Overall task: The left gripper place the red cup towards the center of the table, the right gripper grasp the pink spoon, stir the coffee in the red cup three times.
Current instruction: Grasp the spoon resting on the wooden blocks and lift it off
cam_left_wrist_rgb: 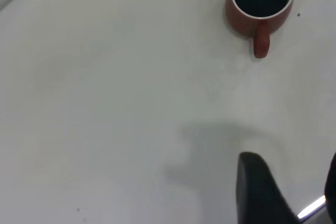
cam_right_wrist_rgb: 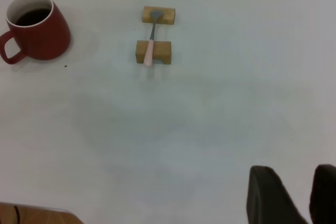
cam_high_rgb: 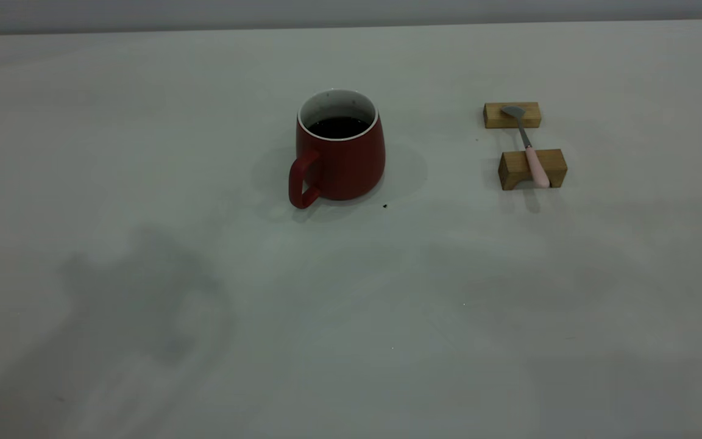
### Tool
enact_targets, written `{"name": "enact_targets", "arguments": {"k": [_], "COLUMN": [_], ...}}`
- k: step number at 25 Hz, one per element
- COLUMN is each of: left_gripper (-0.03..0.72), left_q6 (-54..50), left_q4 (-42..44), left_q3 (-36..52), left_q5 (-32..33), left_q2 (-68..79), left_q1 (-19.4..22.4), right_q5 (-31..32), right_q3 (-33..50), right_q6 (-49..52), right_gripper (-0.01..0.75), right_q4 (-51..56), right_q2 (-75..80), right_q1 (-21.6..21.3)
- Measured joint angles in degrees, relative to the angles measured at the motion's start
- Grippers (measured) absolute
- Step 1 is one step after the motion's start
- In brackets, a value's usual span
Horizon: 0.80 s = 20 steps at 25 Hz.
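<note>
Red cup (cam_high_rgb: 340,152) stands upright on the tabletop (cam_high_rgb: 144,122), well ahead of the left claw (cam_left_wrist_rgb: 286,192) and untouched. Coffee (cam_high_rgb: 339,127) sits dark below the white rim. Loop handle points back toward the left claw, which would suit a grasp from that side. In the exterior view the cup already looks near the middle of the tabletop, so the placing step may need little travel; judgement only.

Pink spoon (cam_high_rgb: 528,146) lies well ahead of the right claw (cam_right_wrist_rgb: 296,195), off to the cup's side and apart from it. It bridges two wooden blocks (cam_high_rgb: 531,167): bowl on the farther block, pink handle over the nearer one with its end overhanging. Probable reason: the blocks lift the handle clear of the tabletop so fingers can close around it.

Left claw: one dark finger plainly seen, the other only at the frame edge, a gap between them, so it reads as apart. Right claw: two dark fingertips with a gap, also apart, holding nothing.

Hidden or unclear: neither arm appears in the exterior view, only shadows on the tabletop. Claw bodies cut off. Coffee depth not readable.
</note>
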Motion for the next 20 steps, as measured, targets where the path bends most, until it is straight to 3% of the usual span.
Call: {"name": "enact_targets", "arguments": {"k": [6,13,15,20], "left_gripper": [0.304,0.258,0.250,0.247], "left_q6": [-5.4,-9.0,-9.1,-8.9], "left_q4": [-0.9,-4.1,-6.8,-7.8], "left_q3": [0.4,8.9,14.0,28.6], "left_q5": [13.1,13.1,13.1,12.8], "left_q2": [-14.1,-27.9,-32.6,-48.3], "left_q1": [0.0,1.0,4.2,18.0], "right_q5": [0.0,0.0,0.0,0.0], "right_q3": [0.0,0.0,0.0,0.0], "right_q6": [0.0,0.0,0.0,0.0], "right_gripper": [0.238,0.238,0.238,0.238], "right_q4": [0.0,0.0,0.0,0.0], "right_q2": [0.0,0.0,0.0,0.0], "right_q1": [0.0,0.0,0.0,0.0]}}
